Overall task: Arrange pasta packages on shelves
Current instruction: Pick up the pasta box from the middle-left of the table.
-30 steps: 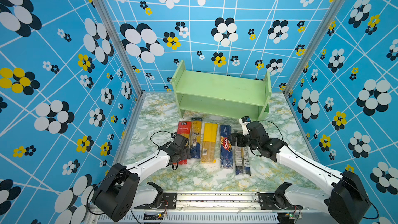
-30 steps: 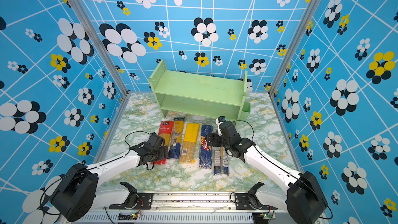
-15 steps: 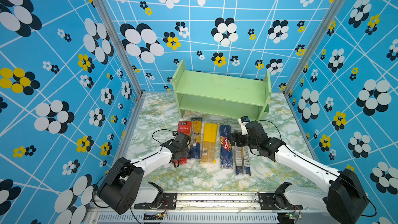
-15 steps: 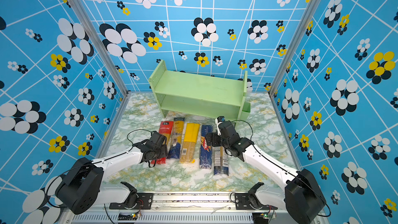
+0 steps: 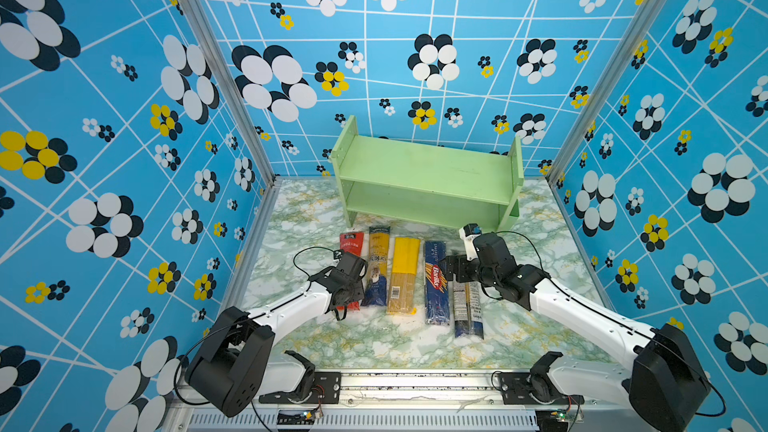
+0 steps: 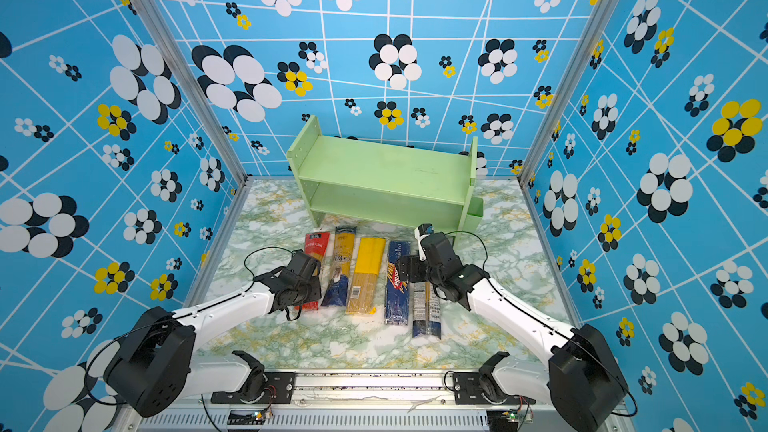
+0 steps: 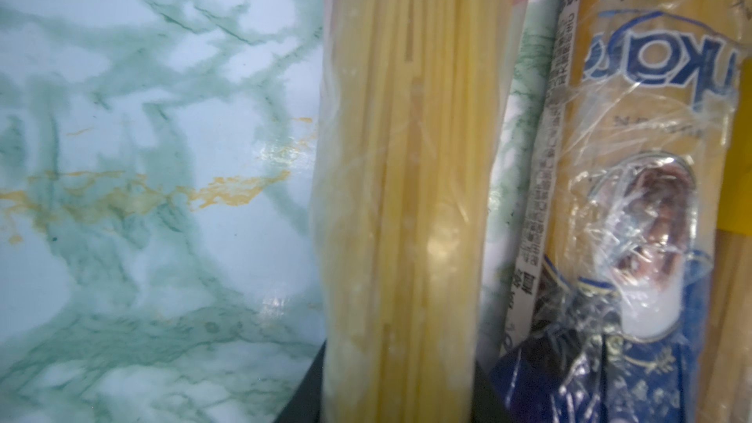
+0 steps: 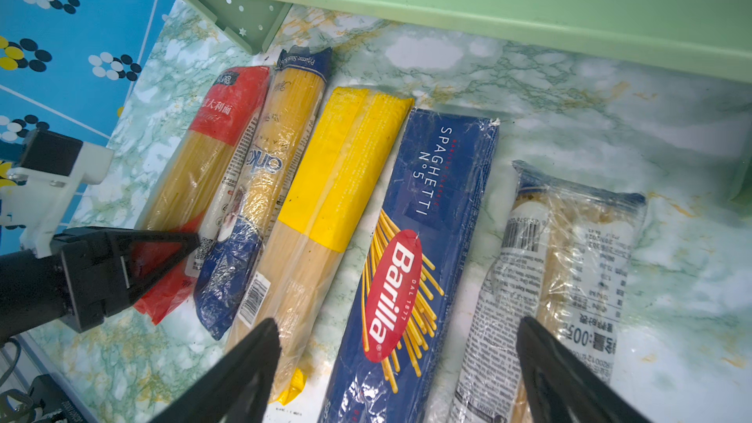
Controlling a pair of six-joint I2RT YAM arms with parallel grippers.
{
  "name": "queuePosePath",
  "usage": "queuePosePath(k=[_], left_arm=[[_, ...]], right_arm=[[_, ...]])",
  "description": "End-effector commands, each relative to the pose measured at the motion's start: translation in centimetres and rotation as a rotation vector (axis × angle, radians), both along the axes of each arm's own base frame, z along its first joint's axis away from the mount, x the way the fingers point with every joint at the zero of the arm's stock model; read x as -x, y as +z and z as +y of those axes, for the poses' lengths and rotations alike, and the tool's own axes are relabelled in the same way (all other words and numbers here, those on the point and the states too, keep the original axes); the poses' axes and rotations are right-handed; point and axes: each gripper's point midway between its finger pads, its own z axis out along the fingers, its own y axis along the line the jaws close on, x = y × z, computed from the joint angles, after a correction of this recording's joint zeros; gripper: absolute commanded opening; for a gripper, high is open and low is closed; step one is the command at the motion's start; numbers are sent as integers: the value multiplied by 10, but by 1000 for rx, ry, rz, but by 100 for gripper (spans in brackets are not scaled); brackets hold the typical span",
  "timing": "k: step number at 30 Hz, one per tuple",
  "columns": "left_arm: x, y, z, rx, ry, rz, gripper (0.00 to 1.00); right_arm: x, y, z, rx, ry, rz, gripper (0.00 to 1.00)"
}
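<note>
We note the marbled table point(image 5: 299, 243), with the pale green shelf point(image 5: 424, 168) standing at its far side. Five packs lie flat, side by side, on the table in front of the shelf: red pack point(image 5: 351, 242), navy-ended clear pack point(image 5: 379, 259), yellow-topped pack point(image 5: 405, 255), Barilla pack point(image 5: 434, 280), labelled clear pack point(image 5: 467, 309). Left end effector point(image 8: 185, 248) grips the red pack, jaws tight on its sides. Right end effector point(image 8: 396, 322) hangs spread wide above the Barilla pack, holding nothing.

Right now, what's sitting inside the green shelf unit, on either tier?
The shelf unit shows nothing on it: the top board and the visible front of the lower board are bare green wood. The back of the lower tier is covered by the top board.
</note>
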Motion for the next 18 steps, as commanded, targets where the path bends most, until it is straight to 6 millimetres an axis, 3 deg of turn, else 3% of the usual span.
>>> queuePosePath(k=[1,9,18], left_arm=[[9,11,-1,9,-32,38,0],[8,67,-17,117,-128,-27,0],[14,117,-9,159,-142,-137,0]], right_arm=[[-4,11,2,19,5,-29,93],[-4,14,0,29,4,-31,92],[-3,8,-2,68,12,-6,91]])
